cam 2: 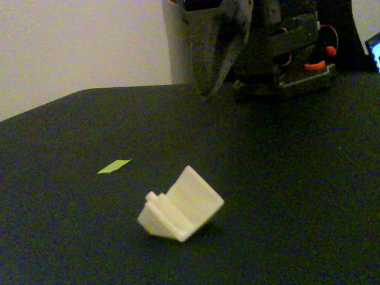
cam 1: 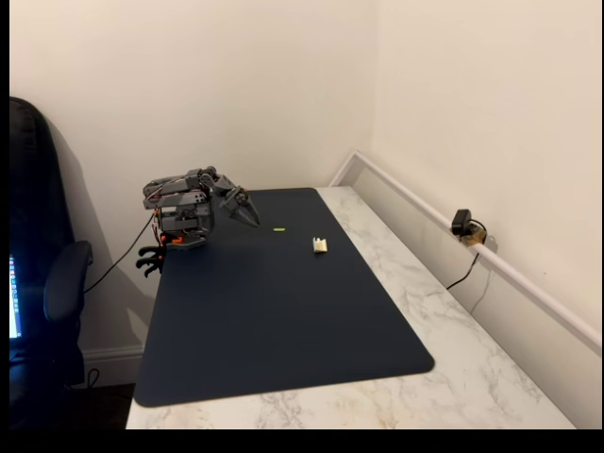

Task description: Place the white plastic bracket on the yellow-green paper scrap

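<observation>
**Q:** Grey plastic at the upper left of the mat, is that the gripper?

**A:** Yes. The gripper sits at the folded arm's end, in the upper left of the wide fixed view, its tip pointing right and slightly down over the far left corner of the dark mat. In the low fixed view the gripper hangs at the top centre, its tip just above the mat.

**Q:** Spread or pressed together?

**A:** The fingers taper to a single point in both views with no gap visible, so they look pressed together, and nothing sits between them.

**Q:** Where is the white plastic bracket?

**A:** The white plastic bracket lies on the mat right of the gripper, well apart from it. In the low view the white plastic bracket is at lower centre, tilted, one flat plate angled upward.

**Q:** And the yellow-green paper scrap?

**A:** The yellow-green paper scrap lies flat between gripper and bracket, touching neither. In the low view the yellow-green paper scrap is up and left of the bracket.

**Q:** Beyond the mat?

**A:** A white marble tabletop, cream walls, and a dark chair at the left edge.
</observation>
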Tool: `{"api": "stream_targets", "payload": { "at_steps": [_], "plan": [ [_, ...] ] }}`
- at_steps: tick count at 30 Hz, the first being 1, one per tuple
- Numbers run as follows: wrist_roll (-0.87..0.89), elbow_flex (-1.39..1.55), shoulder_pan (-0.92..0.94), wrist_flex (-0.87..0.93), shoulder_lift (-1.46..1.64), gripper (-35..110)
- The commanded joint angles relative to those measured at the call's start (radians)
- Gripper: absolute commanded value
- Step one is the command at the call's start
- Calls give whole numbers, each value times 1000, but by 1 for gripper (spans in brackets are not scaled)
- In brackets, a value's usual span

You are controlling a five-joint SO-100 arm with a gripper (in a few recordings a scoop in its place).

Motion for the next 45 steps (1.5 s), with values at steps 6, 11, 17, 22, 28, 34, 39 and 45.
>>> {"api": "stream_targets", "payload": {
  "at_steps": [6,11,17,22,28,34,39,45],
  "plan": [
    [12,-23,-12,11,32,0],
    [12,-23,-12,11,32,0],
    [12,-23,-12,11,32,0],
    [12,-23,-12,11,32,0],
    [12,-23,-12,11,32,0],
    [12,-23,-12,11,32,0],
    [106,0,-23,-86,32,0],
    [198,-216,-66,63,32,0]
  ]
}}
